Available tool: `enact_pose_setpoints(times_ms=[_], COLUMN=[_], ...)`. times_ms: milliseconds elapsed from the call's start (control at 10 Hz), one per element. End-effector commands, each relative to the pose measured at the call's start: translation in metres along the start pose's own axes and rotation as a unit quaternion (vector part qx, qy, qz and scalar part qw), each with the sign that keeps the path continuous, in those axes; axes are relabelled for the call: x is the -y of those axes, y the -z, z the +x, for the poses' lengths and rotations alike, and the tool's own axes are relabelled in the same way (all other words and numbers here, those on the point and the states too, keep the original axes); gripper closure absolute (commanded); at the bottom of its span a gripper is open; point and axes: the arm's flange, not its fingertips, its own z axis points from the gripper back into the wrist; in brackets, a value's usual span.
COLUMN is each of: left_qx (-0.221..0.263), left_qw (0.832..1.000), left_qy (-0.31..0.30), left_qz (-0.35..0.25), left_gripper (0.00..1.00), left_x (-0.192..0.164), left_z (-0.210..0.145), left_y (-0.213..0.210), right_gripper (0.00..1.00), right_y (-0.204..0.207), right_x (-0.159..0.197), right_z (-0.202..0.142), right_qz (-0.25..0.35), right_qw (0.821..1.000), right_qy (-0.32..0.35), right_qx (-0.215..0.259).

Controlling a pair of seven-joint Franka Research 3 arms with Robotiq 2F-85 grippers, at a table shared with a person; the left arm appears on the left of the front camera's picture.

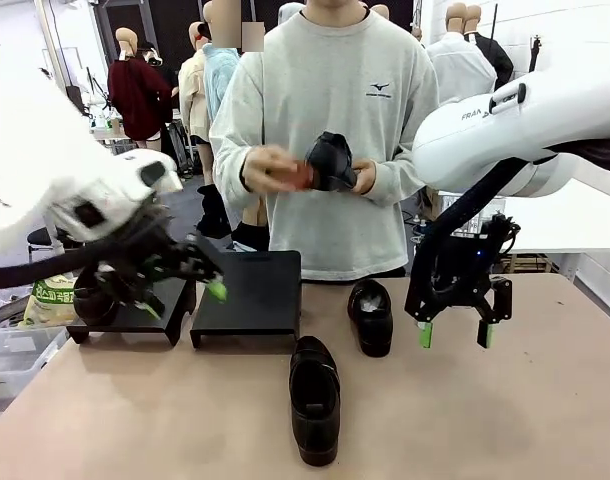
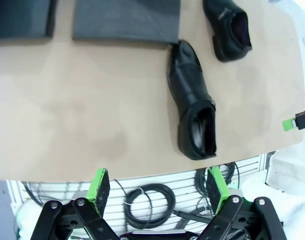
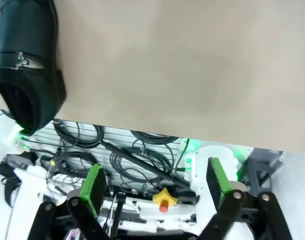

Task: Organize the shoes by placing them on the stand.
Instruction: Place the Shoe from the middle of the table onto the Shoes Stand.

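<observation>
Shoes (image 1: 314, 398) (image 1: 371, 315): you see two on the table (image 1: 135, 420) beside the stand (image 1: 247, 295), a third shoe (image 1: 330, 160) in the person's hands (image 1: 270, 168), and your left gripper (image 1: 183, 300) and right gripper (image 1: 455, 335) both spread wide, empty.

Left gripper (image 1: 185, 298) wide open, tipped sideways, raised above the table, right gripper (image 1: 456, 335) wide open, fingers (image 1: 425, 335) pointing down, white right arm (image 1: 515, 125) bent above it.
</observation>
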Motion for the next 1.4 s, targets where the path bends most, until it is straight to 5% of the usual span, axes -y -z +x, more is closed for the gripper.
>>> enact_pose_setpoints(times_ms=[0, 200, 500, 1300], left_qx=[-0.006, -0.059, -0.062, -0.117], left_qw=[0.999, 0.995, 0.994, 0.992], left_qy=[-0.022, -0.026, -0.007, 0.011], left_qz=[0.029, 0.081, 0.086, 0.054], left_gripper=[0.00, 0.00, 0.00, 0.00], left_x=[0.041, 0.059, 0.079, 0.079], left_z=[-0.003, -0.023, -0.040, -0.020], left_y=[0.034, 0.081, 0.122, 0.150], right_gripper=[0.00, 0.00, 0.00, 0.00], right_y=[-0.001, -0.001, -0.001, -0.001], right_x=[-0.002, -0.002, -0.002, -0.002], right_z=[0.001, 0.001, 0.001, 0.001], right_qz=[0.002, 0.002, 0.002, 0.002], right_qw=[1.000, 1.000, 1.000, 1.000], right_qy=[0.009, 0.009, 0.009, 0.009], right_qx=[0.000, 0.000, 0.000, 0.000])
